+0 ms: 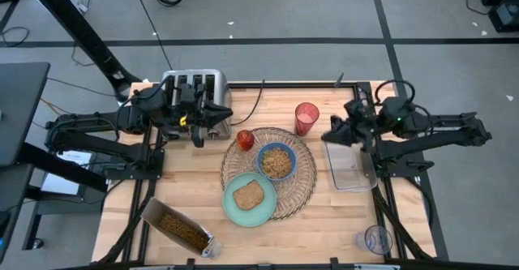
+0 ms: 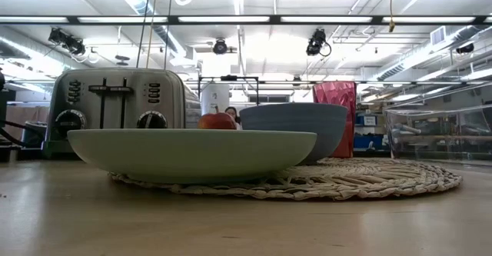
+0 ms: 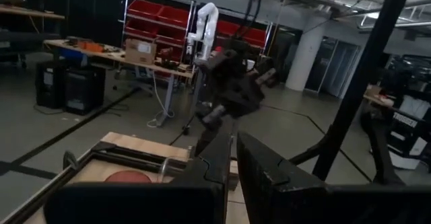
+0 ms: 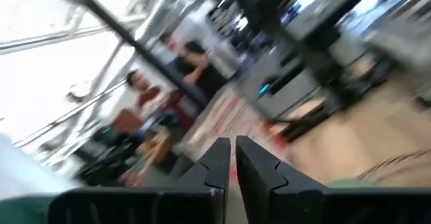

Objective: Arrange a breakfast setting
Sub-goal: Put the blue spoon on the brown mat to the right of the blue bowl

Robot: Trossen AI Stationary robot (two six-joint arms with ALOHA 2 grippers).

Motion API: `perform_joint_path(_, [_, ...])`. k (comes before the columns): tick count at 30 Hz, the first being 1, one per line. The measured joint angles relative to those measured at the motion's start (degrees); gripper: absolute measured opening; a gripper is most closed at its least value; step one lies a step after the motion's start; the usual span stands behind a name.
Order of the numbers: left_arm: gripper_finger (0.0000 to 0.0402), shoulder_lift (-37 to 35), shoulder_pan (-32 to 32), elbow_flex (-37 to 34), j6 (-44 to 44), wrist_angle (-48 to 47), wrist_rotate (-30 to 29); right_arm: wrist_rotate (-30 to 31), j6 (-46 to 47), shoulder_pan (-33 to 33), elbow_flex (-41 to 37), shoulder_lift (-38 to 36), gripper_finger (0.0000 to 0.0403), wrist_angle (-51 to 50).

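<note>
High view: one round woven mat (image 1: 302, 190) near the middle of the wooden desk (image 1: 186, 189). On it, three things: one blue bowl (image 1: 276, 161) filled with brown grainy cereal, one pale green plate (image 1: 249, 199) carrying one slice of toast (image 1: 249, 195), and one small red fruit (image 1: 245, 139) at the mat's far-left rim. One see-through red cup (image 1: 306, 117) stands on bare wood just beyond the mat. One silver slotted toaster (image 1: 194, 88) at the far-left edge. One clear rectangular tray (image 1: 349, 166) along the right edge. One cereal box (image 1: 175, 229) stands upright at the near-left corner; one clear glass (image 1: 376, 241) near the near-right corner. Left tool (image 1: 212, 122) hangs between toaster and fruit; right tool (image 1: 334, 135) hangs over the tray's far end. Bare wood lies open in front of the mat.

Low view: plate touching the mat's coiled weave, bowl behind it, fruit peeking between, cup behind the bowl to the right.

Left wrist view: left tool's fingers (image 3: 202, 177) nearly together, nothing between them.

Right wrist view: right tool's fingers (image 4: 259, 167) close together, holding nothing; picture smeared, two people stand beyond.
</note>
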Motion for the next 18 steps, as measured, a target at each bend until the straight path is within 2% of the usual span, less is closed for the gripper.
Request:
perform_joint_path(8, [0.0034,0.0,-0.05,0.0,-0.96,0.03,0.0,-7.36,12.41,12.01,5.52,5.37,0.001,-1.87])
perform_joint_path(14, [0.0034,0.02,-1.63,0.0,-0.87,0.37,-0.09,-8.18,17.93,23.49,11.06,12.1,0.001,-2.89])
perform_joint_path(18, [0.0034,0.02,-4.31,0.0,-0.41,0.27,-0.95,-8.7,21.82,30.68,15.56,16.4,0.001,-10.92])
